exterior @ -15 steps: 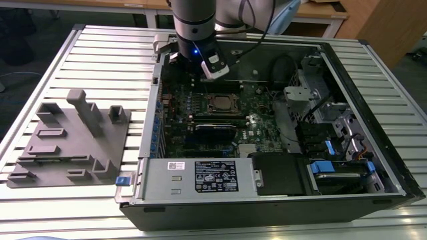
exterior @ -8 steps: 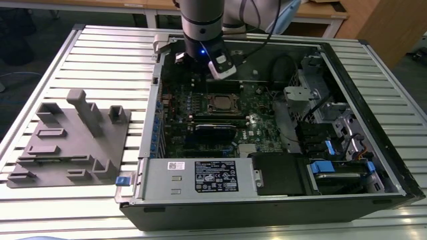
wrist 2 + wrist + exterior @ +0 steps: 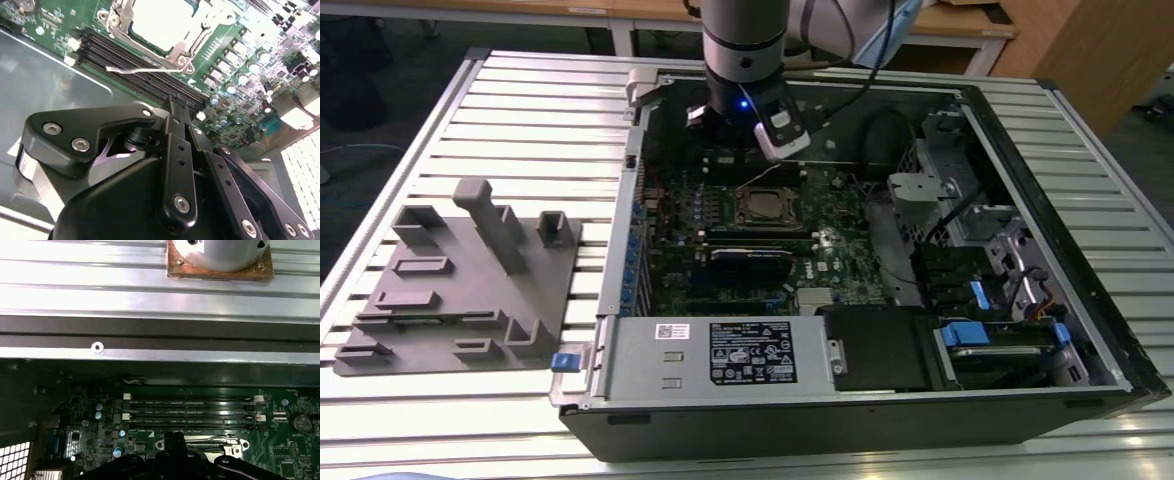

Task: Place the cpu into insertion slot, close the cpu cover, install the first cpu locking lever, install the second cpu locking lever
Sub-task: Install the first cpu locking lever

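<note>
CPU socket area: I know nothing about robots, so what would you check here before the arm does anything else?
1. cpu seated in the insertion slot: ok.
2. cpu cover lying flat over it: looks ok.
3. One locking lever latched: not ok; it sticks out over the memory slots.
4. The other lever latched: cannot tell.
5. gripper empty, near the insertion slot: ok.

Grey fixture block (image 3: 460, 290) beside open computer case (image 3: 854, 425); slatted table (image 3: 534, 100) beneath.
</note>
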